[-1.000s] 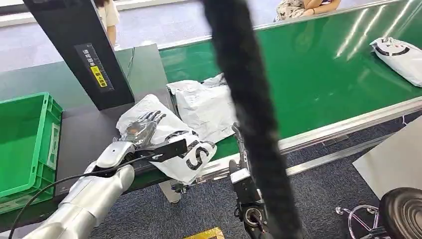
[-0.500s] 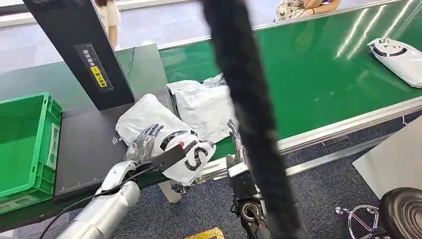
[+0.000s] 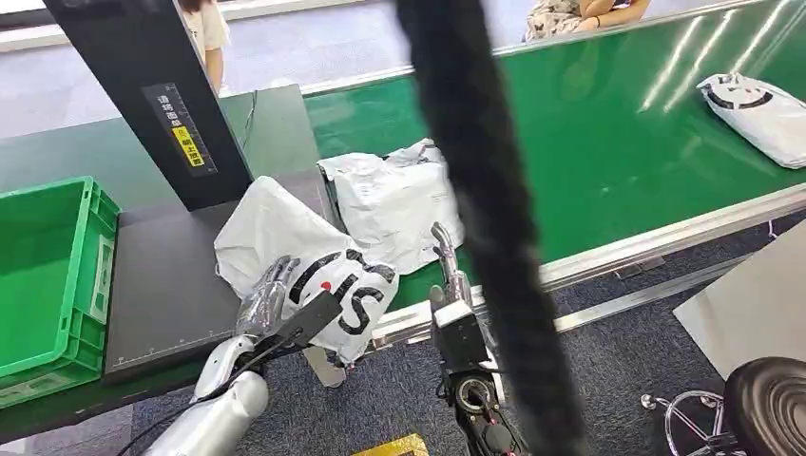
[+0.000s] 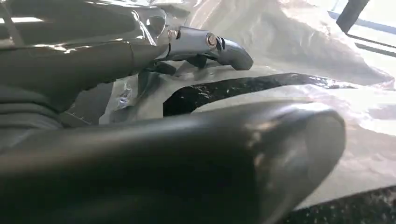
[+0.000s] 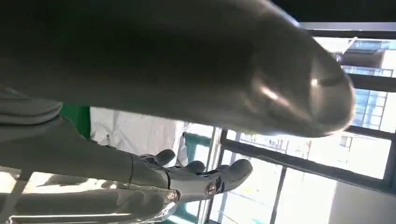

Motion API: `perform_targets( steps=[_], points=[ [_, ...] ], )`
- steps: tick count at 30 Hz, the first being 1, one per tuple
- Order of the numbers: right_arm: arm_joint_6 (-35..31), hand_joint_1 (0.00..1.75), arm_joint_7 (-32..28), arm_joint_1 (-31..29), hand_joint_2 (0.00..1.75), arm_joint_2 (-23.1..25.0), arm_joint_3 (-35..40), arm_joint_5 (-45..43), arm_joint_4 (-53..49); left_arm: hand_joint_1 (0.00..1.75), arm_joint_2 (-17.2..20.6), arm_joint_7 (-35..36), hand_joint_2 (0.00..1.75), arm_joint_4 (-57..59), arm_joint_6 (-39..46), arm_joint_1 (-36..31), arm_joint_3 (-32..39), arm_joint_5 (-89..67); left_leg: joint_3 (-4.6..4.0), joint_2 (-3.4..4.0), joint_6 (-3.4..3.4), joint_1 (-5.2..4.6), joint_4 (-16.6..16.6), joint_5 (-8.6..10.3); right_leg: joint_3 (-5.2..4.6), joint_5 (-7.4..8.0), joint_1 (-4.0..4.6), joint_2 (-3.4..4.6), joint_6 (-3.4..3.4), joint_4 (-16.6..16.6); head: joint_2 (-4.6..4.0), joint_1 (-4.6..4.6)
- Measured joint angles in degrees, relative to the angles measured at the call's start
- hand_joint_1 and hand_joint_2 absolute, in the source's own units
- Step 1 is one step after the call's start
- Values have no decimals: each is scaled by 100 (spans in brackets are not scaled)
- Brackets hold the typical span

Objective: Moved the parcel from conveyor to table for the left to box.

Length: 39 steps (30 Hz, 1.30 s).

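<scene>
Head view has my left hand (image 3: 269,299) on the white parcel (image 3: 285,249) with black lettering, which droops over the front right corner of the black table (image 3: 166,285). I can't tell if the fingers actually grip it. My right hand (image 3: 447,266) pokes up at the conveyor (image 3: 608,152) front edge, fingers loosely spread, holding nothing. Crumpled second parcel (image 3: 394,204) lies just beside.

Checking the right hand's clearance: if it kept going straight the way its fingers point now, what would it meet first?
I can't tell: the right hand points up, but depth is unclear, so it might meet the crumpled white parcel on the green conveyor or pass clear of it.
</scene>
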Motion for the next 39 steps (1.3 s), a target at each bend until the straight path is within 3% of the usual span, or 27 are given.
perform_targets(
  steps=[14, 15, 22, 39],
  points=[
    [72, 0, -7, 9, 0, 0, -35, -214, 0, 0, 74, -96, 0, 0, 512, 72, 859, -125, 0, -1, 0, 0, 0, 0, -1, 0, 0, 0, 0, 0, 0, 0],
    [72, 0, -7, 9, 0, 0, -37, -216, 0, 0, 83, -96, 175, 0, 466, 71, 908, -118, 0, -1, 0, 0, 0, 0, 0, 0, 0, 0, 0, 0, 0, 0],
    [72, 0, -15, -14, 0, 0, -52, -227, 4, 0, 101, -88, 175, 0, -124, 41, 1216, -29, 3, -2, 0, 0, 0, 0, 4, 0, 0, -1, 0, 0, 0, 0],
    [63, 0, -44, -11, 0, 0, -57, -315, 13, 0, 96, 116, 175, -11, -67, 24, 1406, -374, 18, 0, 0, 0, 0, 0, 18, 0, 0, 0, 0, 0, 0, 0]
  ],
)
